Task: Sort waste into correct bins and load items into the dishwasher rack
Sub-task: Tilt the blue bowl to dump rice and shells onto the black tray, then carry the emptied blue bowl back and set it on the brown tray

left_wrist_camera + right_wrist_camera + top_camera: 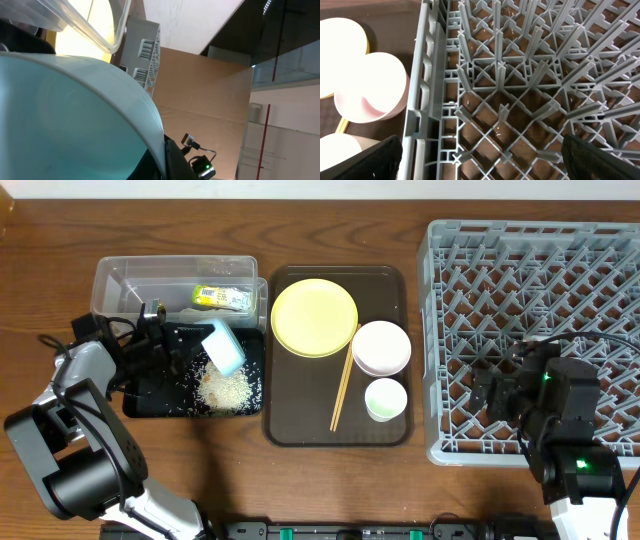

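Two things look sorted (wrapper in clear tub, rice in black tray); dishwasher rack empty; left gripper clamps the light blue bowl, right gripper gapes.

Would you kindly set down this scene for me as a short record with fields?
left gripper: shut on the light blue bowl, which is tilted over the black tray
rice scraps: in the black tray
snack wrapper: in the clear tub
brown serving tray: holds the yellow plate, white bowl, small cup and chopsticks
dishwasher rack: no dishes seen in it
right gripper: open, above the rack
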